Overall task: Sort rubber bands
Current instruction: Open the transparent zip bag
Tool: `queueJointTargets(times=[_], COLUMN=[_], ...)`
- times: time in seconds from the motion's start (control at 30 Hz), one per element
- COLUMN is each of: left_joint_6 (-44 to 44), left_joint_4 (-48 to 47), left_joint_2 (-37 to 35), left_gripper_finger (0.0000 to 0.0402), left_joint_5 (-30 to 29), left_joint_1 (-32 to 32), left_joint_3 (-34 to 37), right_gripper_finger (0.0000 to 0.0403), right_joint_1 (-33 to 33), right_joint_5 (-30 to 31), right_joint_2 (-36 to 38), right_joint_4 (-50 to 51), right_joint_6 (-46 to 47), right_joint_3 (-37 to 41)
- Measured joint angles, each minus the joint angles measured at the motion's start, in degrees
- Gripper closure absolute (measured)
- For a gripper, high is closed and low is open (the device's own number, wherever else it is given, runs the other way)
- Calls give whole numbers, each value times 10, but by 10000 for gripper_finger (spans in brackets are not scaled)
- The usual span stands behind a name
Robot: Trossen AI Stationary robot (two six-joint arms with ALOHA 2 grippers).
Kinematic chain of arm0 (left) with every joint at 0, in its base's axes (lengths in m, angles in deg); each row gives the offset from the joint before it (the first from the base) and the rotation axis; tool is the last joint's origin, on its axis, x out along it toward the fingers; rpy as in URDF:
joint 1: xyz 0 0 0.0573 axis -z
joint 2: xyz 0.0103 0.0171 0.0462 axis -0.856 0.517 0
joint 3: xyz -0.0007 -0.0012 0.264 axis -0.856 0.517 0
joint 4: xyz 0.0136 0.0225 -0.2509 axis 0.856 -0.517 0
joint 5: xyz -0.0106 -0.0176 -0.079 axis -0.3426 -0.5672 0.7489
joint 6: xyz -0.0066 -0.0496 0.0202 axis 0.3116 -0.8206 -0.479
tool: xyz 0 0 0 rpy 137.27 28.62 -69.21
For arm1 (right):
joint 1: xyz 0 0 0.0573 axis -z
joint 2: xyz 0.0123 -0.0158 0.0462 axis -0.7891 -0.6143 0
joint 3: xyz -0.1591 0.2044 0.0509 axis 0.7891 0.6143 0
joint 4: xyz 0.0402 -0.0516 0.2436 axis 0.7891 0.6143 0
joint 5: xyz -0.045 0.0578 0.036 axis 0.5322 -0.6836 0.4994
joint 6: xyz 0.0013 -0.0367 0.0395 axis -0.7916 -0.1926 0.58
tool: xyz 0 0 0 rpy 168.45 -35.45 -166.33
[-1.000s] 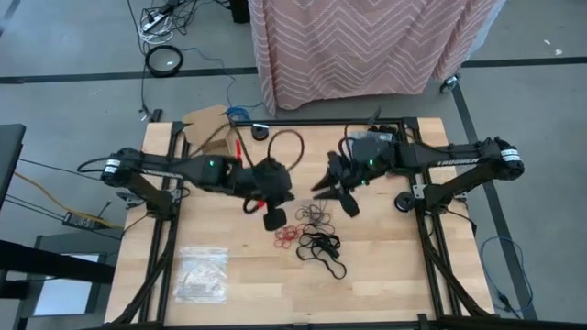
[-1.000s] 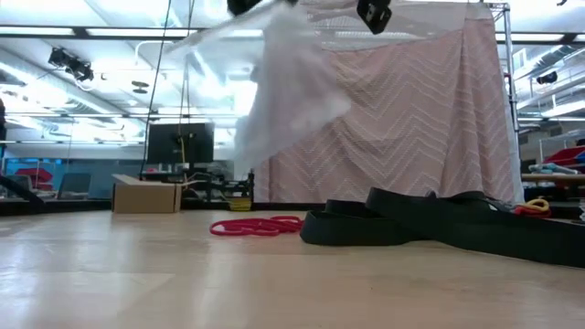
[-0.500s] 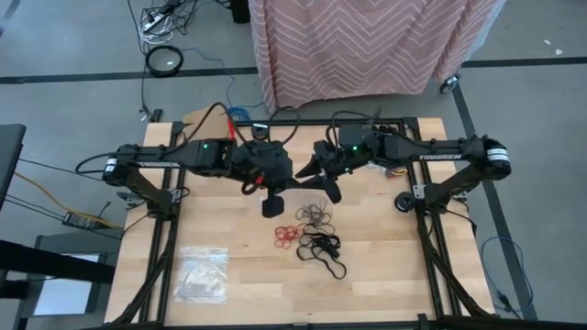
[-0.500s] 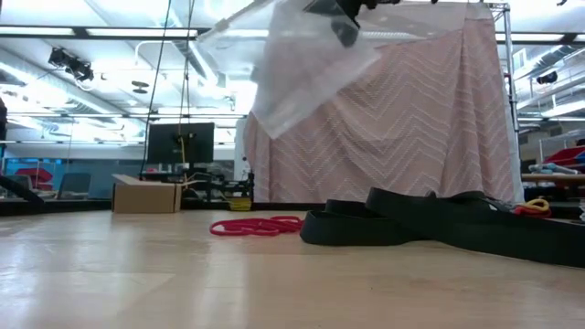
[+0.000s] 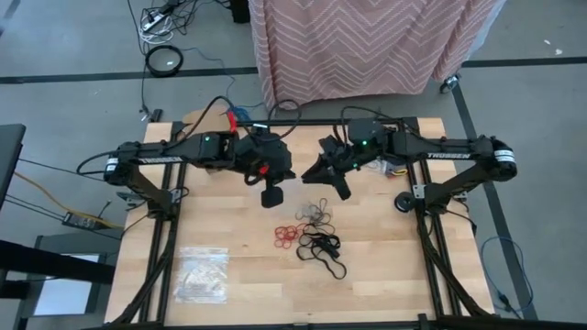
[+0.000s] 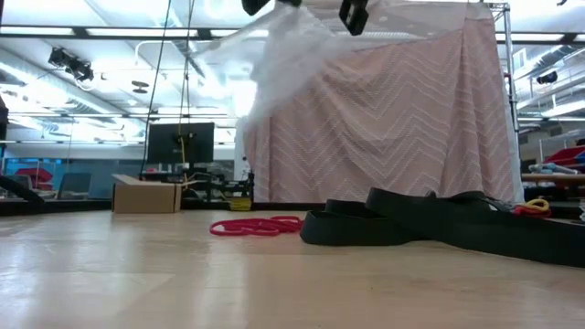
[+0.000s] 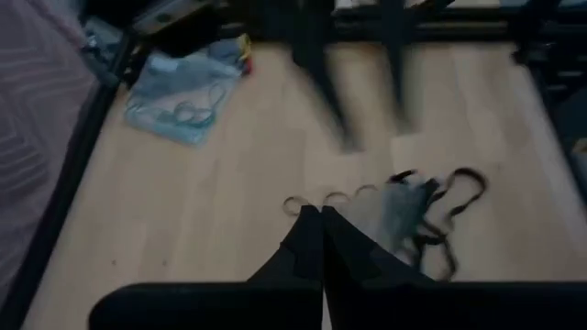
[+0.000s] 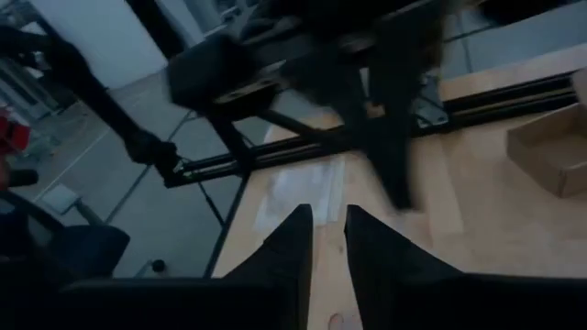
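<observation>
Rubber bands (image 5: 312, 234): loose in one mixed heap near the middle of the table (image 5: 385, 275). Reds at the 9 o'clock side, tan loops at 12, the larger black ones trailing off toward 5. Unsorted as yet.

At 8 o'clock from the heap, nearer the front edge and well apart: a flat bag (image 5: 202, 273), lying on the wood.

Beyond the heap, at about 11 o'clock and raised off the table: left gripper (image 5: 271, 195), pinched fully together, apparently on the top edge of a clear bag (image 6: 292, 55) hanging slack in the air. At 1 o'clock from the heap, just beside that bag: right gripper (image 5: 341, 188), fingers a narrow gap apart, nothing plainly between them.

Farthest back, past the table: a striped curtain (image 5: 367, 46).

Step in hand, by the look of it: readying a bag to take one colour. Next: catch the opposite lip with the right gripper, spread the mouth, then go down to the heap for a single colour without dragging tangled neighbours along.
</observation>
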Motion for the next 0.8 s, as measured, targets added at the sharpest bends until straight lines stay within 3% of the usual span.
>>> queueJointTargets(times=[0.37, 0.8], left_joint_6=[-13, -43], left_joint_4=[47, 68], left_joint_2=[0, 0], left_gripper_finger=[401, 401], left_joint_5=[5, 62], left_joint_1=[-1, 2], left_joint_3=[2, 0], right_gripper_finger=[245, 245], right_joint_1=[-4, 3], right_joint_5=[27, 45], right_joint_2=[-8, -9], right_joint_4=[6, 51], right_joint_6=[5, 2], right_joint_3=[0, 1])
